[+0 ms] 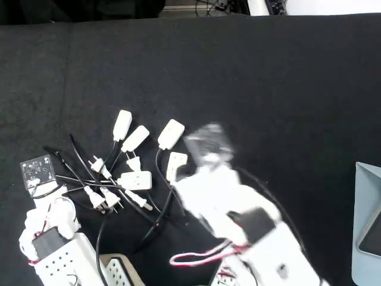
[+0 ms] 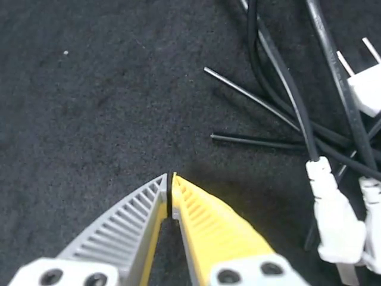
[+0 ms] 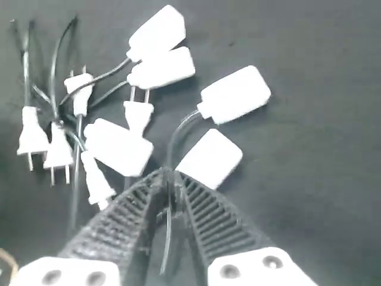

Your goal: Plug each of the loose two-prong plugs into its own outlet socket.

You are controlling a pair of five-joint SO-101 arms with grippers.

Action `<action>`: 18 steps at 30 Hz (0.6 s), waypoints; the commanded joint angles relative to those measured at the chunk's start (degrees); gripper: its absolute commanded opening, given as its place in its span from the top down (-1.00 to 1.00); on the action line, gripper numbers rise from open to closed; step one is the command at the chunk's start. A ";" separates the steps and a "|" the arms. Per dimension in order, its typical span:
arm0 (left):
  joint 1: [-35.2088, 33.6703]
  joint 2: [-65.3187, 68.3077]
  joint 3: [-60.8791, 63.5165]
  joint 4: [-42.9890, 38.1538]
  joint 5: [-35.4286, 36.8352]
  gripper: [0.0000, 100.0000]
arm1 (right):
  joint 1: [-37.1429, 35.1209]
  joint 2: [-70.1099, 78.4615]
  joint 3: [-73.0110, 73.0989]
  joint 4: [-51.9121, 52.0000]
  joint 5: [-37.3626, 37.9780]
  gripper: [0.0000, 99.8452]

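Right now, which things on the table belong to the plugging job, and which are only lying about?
For the job:
- five white sockets
- white two-prong plugs
- their black cables

Lying about:
- grey tray at the right edge of the high view
- dark flat thing on it

black cloth table [image 1: 286,89], pale blue bin [image 1: 366,226] at its edge
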 commanded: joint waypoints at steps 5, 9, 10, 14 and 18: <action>-0.66 -0.26 -0.84 -1.05 -0.79 0.94 | -10.81 20.44 -12.97 -2.99 -0.70 0.93; -0.66 -0.26 -0.84 -0.97 -0.88 0.94 | -14.77 31.34 -19.30 -2.99 -0.70 0.75; -0.75 -0.26 -0.75 -0.97 -0.88 0.94 | -15.56 34.07 -20.62 -2.99 -0.70 0.75; -0.75 -0.26 -0.75 -0.97 -0.97 0.94 | -17.58 43.56 -24.31 -3.43 -0.70 0.75; -1.98 -0.26 -0.75 -1.23 -0.97 0.94 | -17.58 51.21 -26.33 -6.51 -0.70 0.75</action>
